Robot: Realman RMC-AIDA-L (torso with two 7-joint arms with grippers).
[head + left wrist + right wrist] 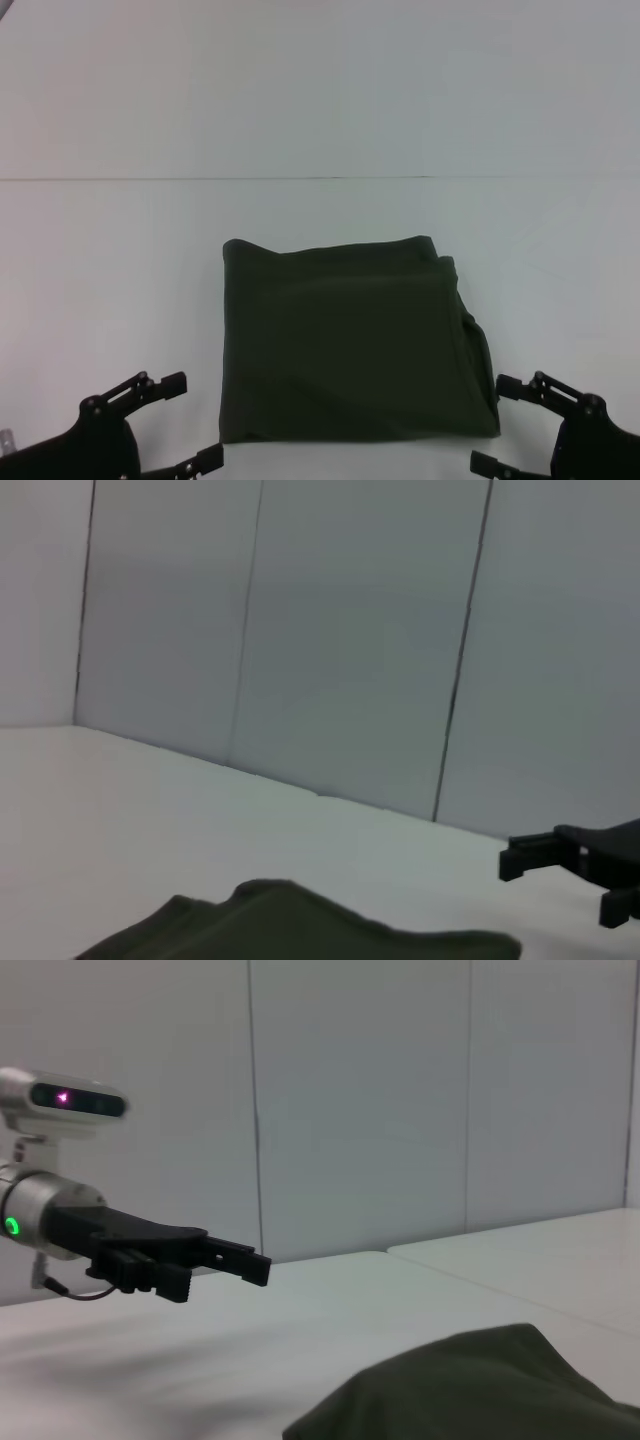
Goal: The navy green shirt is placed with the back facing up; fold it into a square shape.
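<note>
While folded square on the white table (120, 250), navy green shirt (350, 345), no lettering showing, left end effector (185, 420) and right end effector (497, 425) both spread, empty.

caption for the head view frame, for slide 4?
Navy green shirt folded into a rough square on the white table, open left gripper and right gripper flanking it.

Dark olive-green shirt (350, 345), folded into a rough square, lying flat on the white tabletop (120, 280), layered edges along its right side

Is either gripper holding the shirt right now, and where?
Neither. The left gripper and right gripper are open beside the folded navy green shirt.
</note>
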